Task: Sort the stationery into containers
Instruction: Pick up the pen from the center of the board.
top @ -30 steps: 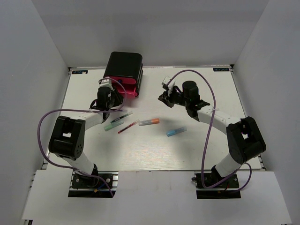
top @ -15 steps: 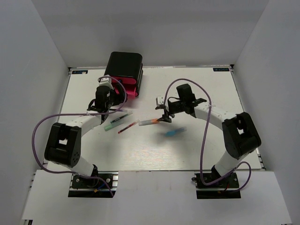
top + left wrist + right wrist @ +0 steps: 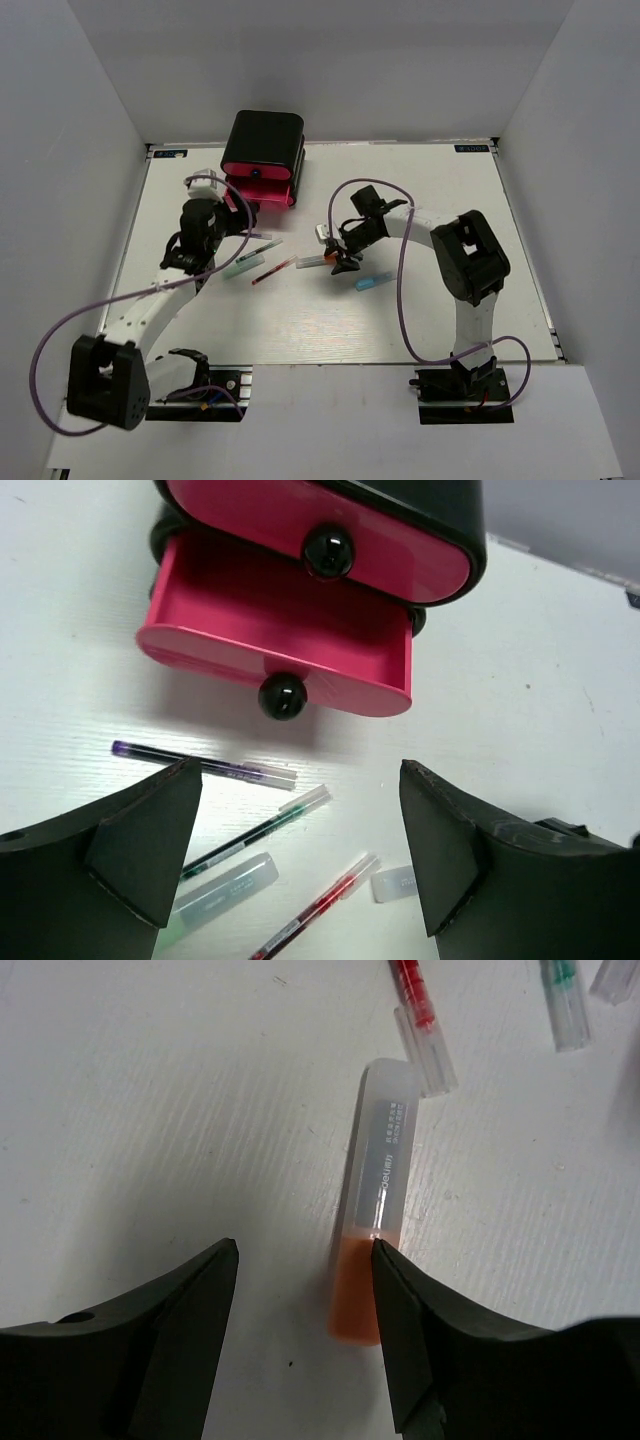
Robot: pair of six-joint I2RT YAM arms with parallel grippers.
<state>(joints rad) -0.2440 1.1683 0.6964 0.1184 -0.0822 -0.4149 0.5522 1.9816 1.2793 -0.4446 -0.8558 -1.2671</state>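
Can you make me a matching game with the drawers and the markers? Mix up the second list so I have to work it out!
Things:
1. bottom drawer
2. drawer above it
3. orange marker
4. blue marker

Places or states:
a. lying on its own
b. pulled out
c. right by a finger of the right end effector
d. pushed in

Pairs: 1-b, 2-d, 3-c, 4-a
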